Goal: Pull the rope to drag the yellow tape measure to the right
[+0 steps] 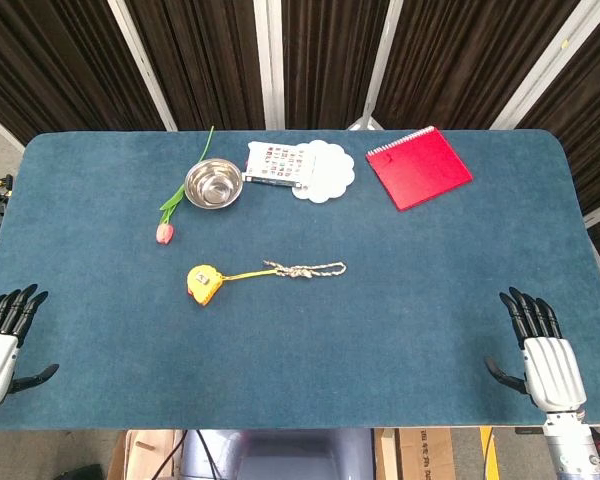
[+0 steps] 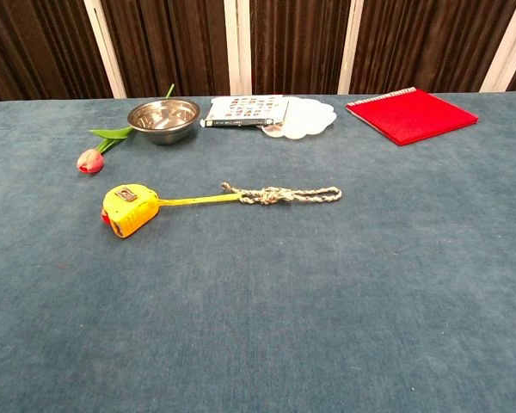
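Left hand (image 1: 0, 345) and right hand (image 1: 545, 360) hover, fingers spread, over the blue table (image 1: 380, 330) before dark curtains (image 1: 320, 60).

Bright, even overhead light, soft faint shadows, both views sharp throughout

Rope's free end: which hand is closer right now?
Right hand, by a clear margin, at the table's right edge. Left hand is at the left edge, beyond the tape measure. Rope lies untouched.
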Motion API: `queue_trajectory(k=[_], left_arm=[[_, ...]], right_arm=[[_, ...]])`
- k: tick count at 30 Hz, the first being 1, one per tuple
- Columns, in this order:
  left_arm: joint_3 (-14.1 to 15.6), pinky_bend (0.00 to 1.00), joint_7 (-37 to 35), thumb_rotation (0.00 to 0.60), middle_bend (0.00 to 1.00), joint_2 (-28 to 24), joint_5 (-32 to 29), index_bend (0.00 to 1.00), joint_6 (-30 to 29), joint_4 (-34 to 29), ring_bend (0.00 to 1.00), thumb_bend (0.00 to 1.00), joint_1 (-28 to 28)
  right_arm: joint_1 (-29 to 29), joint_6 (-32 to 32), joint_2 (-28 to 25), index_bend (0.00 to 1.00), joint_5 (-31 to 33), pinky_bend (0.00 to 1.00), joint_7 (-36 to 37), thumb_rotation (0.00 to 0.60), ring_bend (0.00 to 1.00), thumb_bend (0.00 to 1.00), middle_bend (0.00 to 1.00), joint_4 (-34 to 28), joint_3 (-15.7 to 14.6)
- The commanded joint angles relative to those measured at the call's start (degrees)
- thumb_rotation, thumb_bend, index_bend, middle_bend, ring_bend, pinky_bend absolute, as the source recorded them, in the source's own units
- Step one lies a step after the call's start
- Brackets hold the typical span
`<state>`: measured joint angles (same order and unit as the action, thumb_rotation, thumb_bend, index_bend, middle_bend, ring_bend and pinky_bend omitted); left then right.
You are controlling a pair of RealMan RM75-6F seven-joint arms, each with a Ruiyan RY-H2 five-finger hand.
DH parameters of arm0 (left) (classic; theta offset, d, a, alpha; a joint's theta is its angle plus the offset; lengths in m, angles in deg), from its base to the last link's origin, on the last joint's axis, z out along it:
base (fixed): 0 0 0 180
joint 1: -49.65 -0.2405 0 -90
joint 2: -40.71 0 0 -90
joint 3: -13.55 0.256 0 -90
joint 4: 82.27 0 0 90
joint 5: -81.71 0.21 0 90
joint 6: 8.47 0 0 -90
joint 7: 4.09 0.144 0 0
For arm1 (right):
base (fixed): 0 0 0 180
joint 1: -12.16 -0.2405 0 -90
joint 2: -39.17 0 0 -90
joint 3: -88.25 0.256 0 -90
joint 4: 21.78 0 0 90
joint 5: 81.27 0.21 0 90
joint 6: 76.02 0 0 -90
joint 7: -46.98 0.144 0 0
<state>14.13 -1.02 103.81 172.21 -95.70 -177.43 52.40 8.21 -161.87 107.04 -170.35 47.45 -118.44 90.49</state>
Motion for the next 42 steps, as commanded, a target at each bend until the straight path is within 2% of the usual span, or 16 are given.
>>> queue_trajectory(k=[1,18,24,31,33,37,42], left_arm=[[0.0,0.0,0.0,0.6,0.0,0.0,0.0,0.0,0.0,0.0,0.0,0.0,0.0],[0.0,0.0,0.2,0.6,0.0,0.0,-0.2,0.0,0.2,-0.1,0.0,0.0,0.0],[-0.1,0.0,-0.4,0.6,0.0,-0.2,-0.5,0.0,0.1,-0.2,0.0,0.0,-0.1],[-0.2,0.0,-0.6,0.6,0.0,-0.2,-0.6,0.0,0.5,-0.5,0.0,0.0,0.2],[-0.2,0.0,-0.6,0.6,0.0,-0.2,-0.7,0.0,0.5,-0.6,0.0,0.0,0.1],[-0.2,0.0,-0.9,0.6,0.0,-0.3,-0.9,0.0,0.6,-0.9,0.0,0.0,0.1],[-0.3,0.0,-1.1,0.6,0.0,-0.4,-1.3,0.0,1.1,-1.1,0.0,0.0,0.3]], right_arm=[[0.0,0.0,0.0,0.0,0.0,0.0,0.0,0.6,0.0,0.28,0.0,0.0,0.0],[-0.7,0.3,-0.3,0.0,-1.6,0.0,2.8,0.6,0.0,0.28,0.0,-1.1,-0.2],[-3.6,2.7,-0.5,0.0,-0.7,0.0,3.0,0.6,0.0,0.28,0.0,-2.7,2.4],[-11.0,10.9,0.7,0.0,3.9,0.0,0.1,0.6,0.0,0.28,0.0,-5.4,7.8],[-13.4,13.2,1.9,0.03,5.5,0.0,-1.5,0.6,0.0,0.28,0.0,-5.7,9.4],[-17.8,17.3,5.3,0.19,9.1,0.0,-3.9,0.6,0.0,0.28,0.0,-5.2,12.1],[-23.2,21.6,11.2,0.33,14.4,0.0,-8.0,0.6,0.0,0.28,0.0,-1.5,14.6]])
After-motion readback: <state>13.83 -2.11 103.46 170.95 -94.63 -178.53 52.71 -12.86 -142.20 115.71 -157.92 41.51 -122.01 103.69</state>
